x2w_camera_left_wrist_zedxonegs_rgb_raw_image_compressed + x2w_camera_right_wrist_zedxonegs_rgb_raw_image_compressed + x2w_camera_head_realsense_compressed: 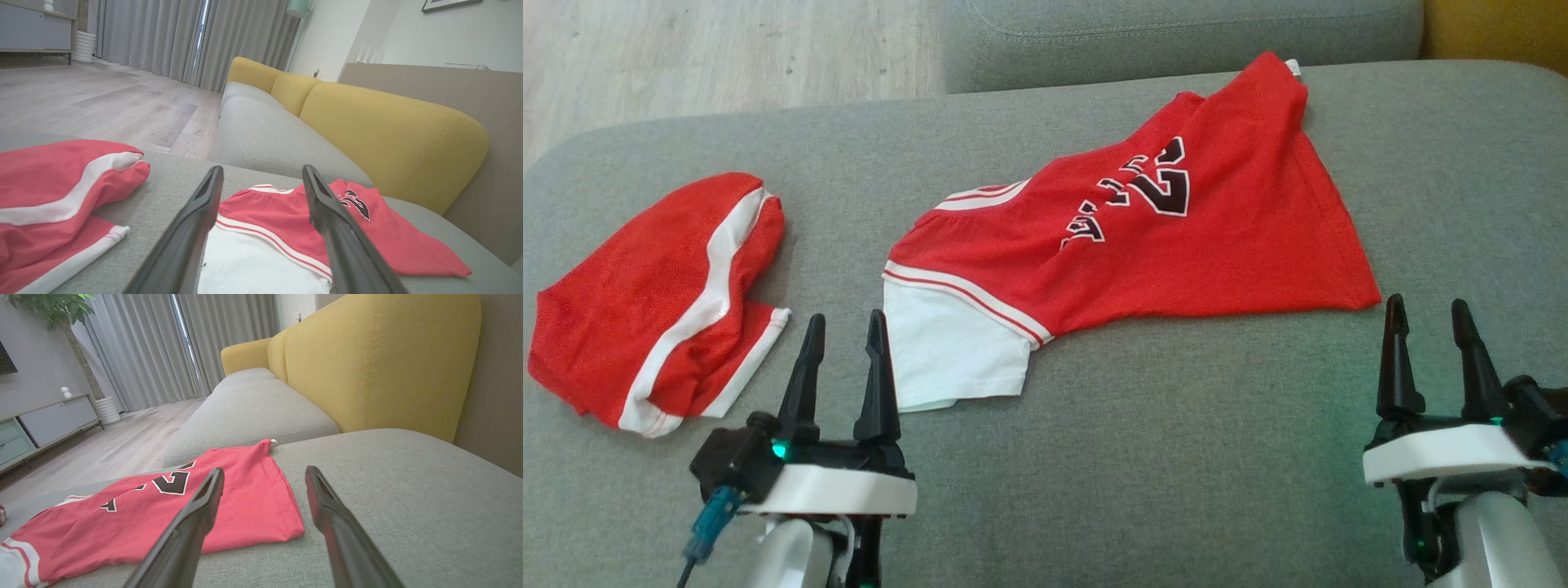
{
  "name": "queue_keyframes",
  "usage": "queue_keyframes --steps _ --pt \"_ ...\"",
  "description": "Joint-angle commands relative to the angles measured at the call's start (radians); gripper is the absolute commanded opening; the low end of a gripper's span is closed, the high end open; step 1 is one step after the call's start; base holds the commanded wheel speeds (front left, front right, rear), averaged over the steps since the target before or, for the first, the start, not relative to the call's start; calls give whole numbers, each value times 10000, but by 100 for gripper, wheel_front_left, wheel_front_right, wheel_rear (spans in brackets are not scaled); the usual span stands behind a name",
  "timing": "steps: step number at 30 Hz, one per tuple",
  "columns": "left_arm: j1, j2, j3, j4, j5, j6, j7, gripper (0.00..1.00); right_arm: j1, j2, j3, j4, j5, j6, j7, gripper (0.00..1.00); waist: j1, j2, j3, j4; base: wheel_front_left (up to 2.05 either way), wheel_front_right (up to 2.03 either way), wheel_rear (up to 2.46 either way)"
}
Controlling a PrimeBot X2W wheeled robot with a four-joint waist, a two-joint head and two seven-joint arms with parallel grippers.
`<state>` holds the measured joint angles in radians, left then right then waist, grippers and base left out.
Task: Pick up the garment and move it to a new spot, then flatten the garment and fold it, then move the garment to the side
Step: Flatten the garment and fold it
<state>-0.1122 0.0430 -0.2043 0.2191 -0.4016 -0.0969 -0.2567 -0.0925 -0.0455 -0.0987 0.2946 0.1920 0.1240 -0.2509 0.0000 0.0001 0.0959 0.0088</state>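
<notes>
The garment (1176, 245) is a red jersey with black numbers and a white sleeve, lying folded over and mostly flat in the middle of the grey cushion (1176, 457). My left gripper (845, 318) stands open just left of the white sleeve, its fingers pointing at the sleeve edge and holding nothing. In the left wrist view the garment (278, 220) lies between and beyond the left gripper (262, 169). My right gripper (1427, 302) is open near the garment's right hem corner, apart from it. The right wrist view has the garment (163, 514) left of the right gripper (264, 470).
Red shorts (645, 302) with white stripes lie bunched on the cushion's left side, also seen as shorts (49, 179) from the left wrist. A second grey seat (1176, 33) lies behind. Yellow backrests (388, 134) stand to the right. Wooden floor (727, 57) lies beyond the far-left edge.
</notes>
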Motion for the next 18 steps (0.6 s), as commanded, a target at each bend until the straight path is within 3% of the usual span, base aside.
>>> queue_keyframes --steps 1,7,18 --pt "-197 72 213 -252 165 16 -51 100 -338 -48 214 -434 -85 67 -108 100 0 -1 70 -28 0 0 0" --pt "-451 72 -110 543 472 167 -51 100 -471 -48 122 -580 -112 67 -108 100 0 -1 279 -71 0 0 0" --pt "-1506 138 -114 3234 1190 1519 351 100 -556 -47 260 -669 -100 67 -108 100 0 -1 625 -336 0 0 0"
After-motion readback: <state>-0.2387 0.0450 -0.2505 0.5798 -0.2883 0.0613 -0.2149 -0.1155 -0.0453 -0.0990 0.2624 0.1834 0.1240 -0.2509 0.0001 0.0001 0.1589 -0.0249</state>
